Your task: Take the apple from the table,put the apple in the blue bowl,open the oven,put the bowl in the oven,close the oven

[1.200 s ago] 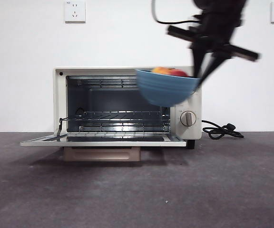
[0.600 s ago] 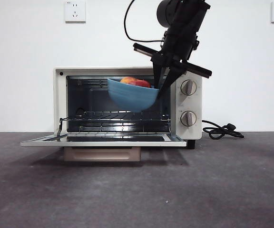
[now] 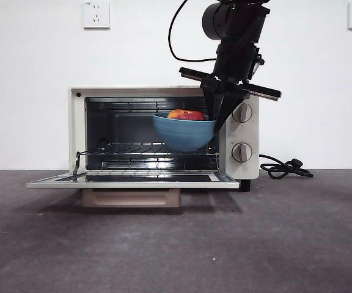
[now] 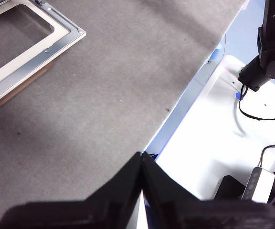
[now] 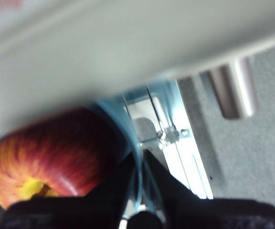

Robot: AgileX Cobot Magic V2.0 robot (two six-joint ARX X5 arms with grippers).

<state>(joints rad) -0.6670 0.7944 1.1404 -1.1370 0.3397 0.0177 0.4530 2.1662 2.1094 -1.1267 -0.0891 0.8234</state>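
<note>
White wall with two sockets backs the dark bench (image 3: 176,244) in the front view. On it stands the oven (image 3: 164,134), its door (image 3: 133,180) dropped flat. The right gripper (image 3: 215,119) comes down from above at the cavity's knob-side edge, and the jaws still hold the bowl (image 3: 184,132) by its rim, just inside the opening with its base down at the rack. The apple (image 3: 186,115) shows over the rim, beside the jaws.

From the left wrist, the left gripper (image 4: 141,164) waits well away from the work over the bench's edge, its jaws together with nothing between them. A corner of the open door (image 4: 27,52) lies far ahead of them.

From the right wrist, the jaws are clamped on the bowl's thin wall (image 5: 132,148), one inside and one outside. The apple (image 5: 51,157) sits right against the inner jaw, and the oven's pale top edge (image 5: 128,43) crosses close ahead.

The step in hand looks to be setting the bowl inside. To do it well, I would keep the rim level so the apple does not roll, and keep the wrist clear of the top edge. Make sure the base rests on the rack, then part the jaws and draw straight back out.
</note>
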